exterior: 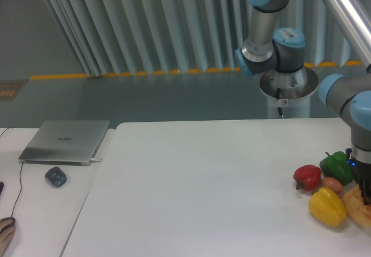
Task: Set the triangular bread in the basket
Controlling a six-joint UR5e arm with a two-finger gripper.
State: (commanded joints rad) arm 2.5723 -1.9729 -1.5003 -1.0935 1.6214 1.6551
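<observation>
The triangular bread (355,206) is an orange-tan wedge at the table's far right edge, just right of the yellow pepper and partly cut off by the frame. My gripper (366,194) hangs straight down over the bread, its dark fingertips at the bread's top surface. The frame edge cuts the fingers off, so their spacing does not show. The basket is out of view.
A yellow pepper (327,206), a red pepper (307,176), a green pepper (336,167) and a small brown ball (332,184) cluster right beside the bread. A closed laptop (66,141) and a mouse (55,176) lie on the left desk.
</observation>
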